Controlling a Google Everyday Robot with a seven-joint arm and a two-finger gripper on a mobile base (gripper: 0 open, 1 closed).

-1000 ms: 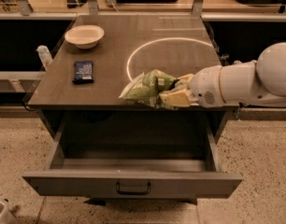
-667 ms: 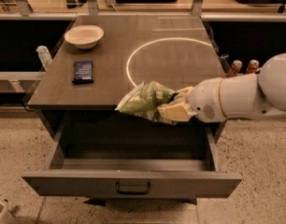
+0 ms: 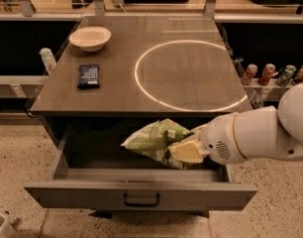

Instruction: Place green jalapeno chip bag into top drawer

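The green jalapeno chip bag [image 3: 152, 142] hangs over the open top drawer [image 3: 141, 195], just below the front edge of the counter [image 3: 112, 90] and over the right half of the drawer's opening. It is crumpled and shiny, green with pale patches; its left end juts free toward the drawer's middle; whether its lowest fold touches the drawer's floor cannot be told.

The gripper [image 3: 185, 144] sits at the bag's right end, within the drawer's opening; its jaws are clamped on the bag, and one cream-coloured finger [image 3: 188, 151] lies across the bag's lower right corner. The white arm [image 3: 260, 135] reaches in from the right edge of the view, passing above the drawer's right front corner.

The drawer is pulled well out toward the camera; it is wide, shallow and grey, with a flat front panel and a small dark handle [image 3: 140, 200] at its centre; the inside to the left of the bag shows only bare metal.

On the counter a thin glowing ring of light [image 3: 141, 90] covers the middle and right; a pale bowl [image 3: 90, 37] stands near the far left corner; a small flat dark-blue packet [image 3: 88, 76] lies nearer the camera than the bowl, on the left side and outside the ring.

To the right of the counter, four drink cans [image 3: 267, 74] stand in a row on a low shelf [image 3: 270, 85]; a speckled floor [image 3: 23, 148] lies on either side of the drawer.
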